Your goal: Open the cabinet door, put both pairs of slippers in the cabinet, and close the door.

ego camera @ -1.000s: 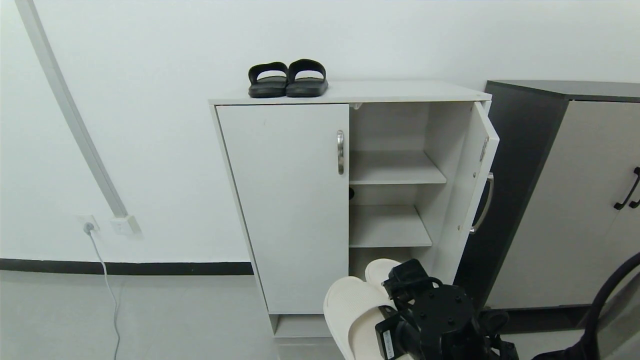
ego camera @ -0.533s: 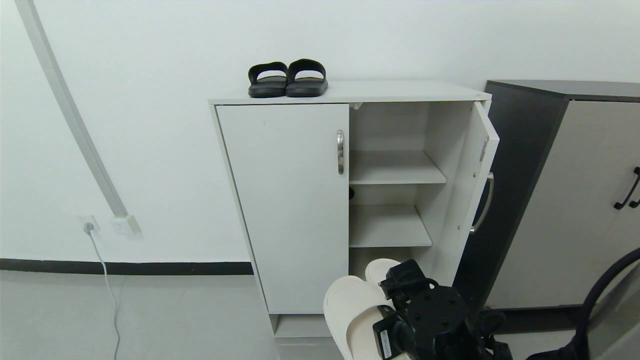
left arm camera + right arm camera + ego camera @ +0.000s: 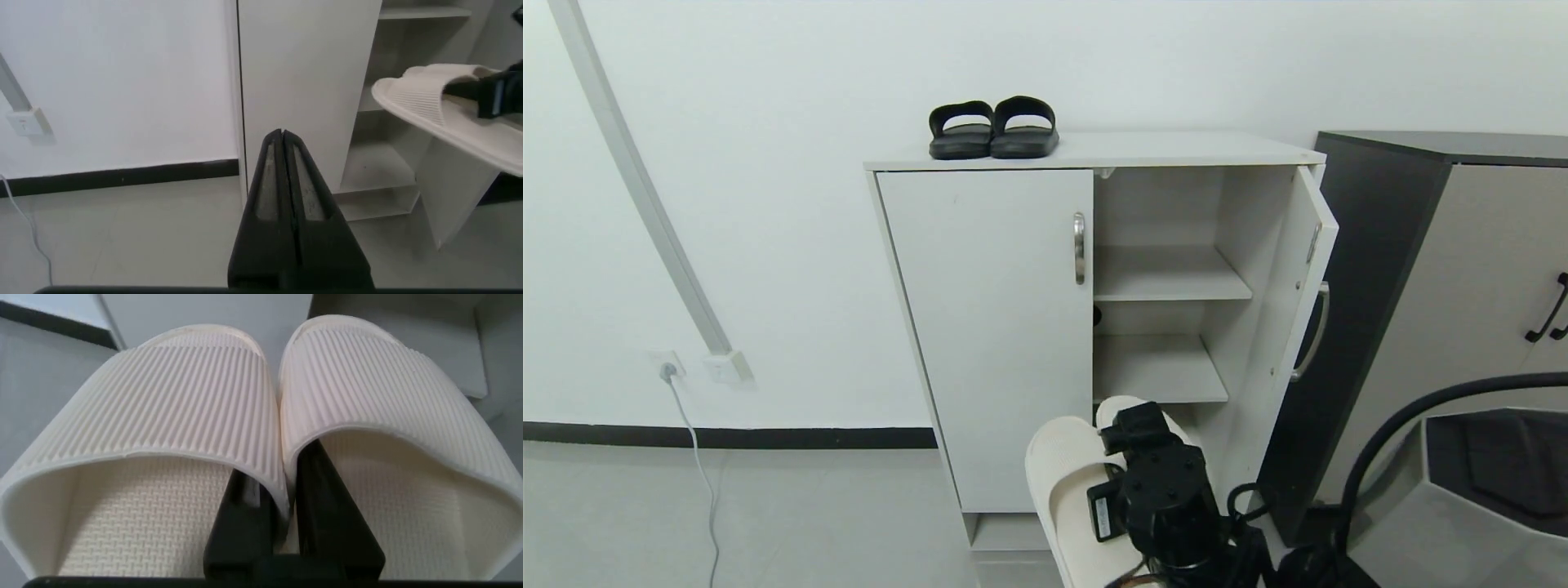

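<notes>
Moved leftward, right gripper, clamped on white slippers, nears the open cabinet (left gripper together); placement pending.

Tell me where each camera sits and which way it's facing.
Head view: on the robot's head, facing forward and down at the cabinet; the right pincer shows low, holding the cream slippers.
Left wrist view: on the left arm, looking along the shut left pincer toward the cabinet and floor.
Right wrist view: on the right arm, looking along its pincer at the clamped cream slippers.
Shared: all three show the cream slippers.
</notes>
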Controlling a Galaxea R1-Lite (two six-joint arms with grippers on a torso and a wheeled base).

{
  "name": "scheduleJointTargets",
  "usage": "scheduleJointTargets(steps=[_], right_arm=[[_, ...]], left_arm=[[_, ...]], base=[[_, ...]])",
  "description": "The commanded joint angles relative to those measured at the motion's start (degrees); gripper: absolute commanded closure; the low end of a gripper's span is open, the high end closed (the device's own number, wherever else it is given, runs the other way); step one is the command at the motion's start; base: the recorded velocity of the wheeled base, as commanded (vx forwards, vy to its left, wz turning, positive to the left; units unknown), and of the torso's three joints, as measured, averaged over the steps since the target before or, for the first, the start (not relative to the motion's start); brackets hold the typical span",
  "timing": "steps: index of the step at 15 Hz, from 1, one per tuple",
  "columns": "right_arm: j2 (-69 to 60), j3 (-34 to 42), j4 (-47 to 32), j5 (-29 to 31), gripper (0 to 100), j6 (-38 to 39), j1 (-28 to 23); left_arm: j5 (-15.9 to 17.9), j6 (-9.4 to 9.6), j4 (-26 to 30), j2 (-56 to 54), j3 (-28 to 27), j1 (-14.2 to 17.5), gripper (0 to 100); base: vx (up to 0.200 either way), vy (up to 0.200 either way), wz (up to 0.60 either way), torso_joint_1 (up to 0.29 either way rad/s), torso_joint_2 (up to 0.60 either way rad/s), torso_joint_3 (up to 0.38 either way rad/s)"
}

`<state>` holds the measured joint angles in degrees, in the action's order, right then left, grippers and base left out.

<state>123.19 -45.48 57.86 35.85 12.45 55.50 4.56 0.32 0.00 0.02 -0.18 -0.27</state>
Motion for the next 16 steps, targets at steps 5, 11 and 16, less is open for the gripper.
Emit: scheduleJointTargets(steps=[5, 11, 16], right_arm=[[5.75, -28.87, -25.07, 11.96, 100, 3.2, -4.35], [5.57, -30.45, -30.26, 14.25, 100, -4.71, -6.99], [5.13, -28.87, -29.82, 14.33, 100, -7.7, -7.78]], left_arm=[[-0.08, -0.14, 0.0, 0.15, 0.09, 0.0, 100], [-0.08, -0.23, 0.0, 0.06, 0.09, 0.0, 100], [-0.08, -0.23, 0.0, 0.06, 0.01, 0.0, 100]], base=[[0.0, 0.0, 0.0, 0.0, 0.0, 0.0], [0.0, 0.0, 0.0, 0.0, 0.0, 0.0], [0.0, 0.0, 0.0, 0.0, 0.0, 0.0]])
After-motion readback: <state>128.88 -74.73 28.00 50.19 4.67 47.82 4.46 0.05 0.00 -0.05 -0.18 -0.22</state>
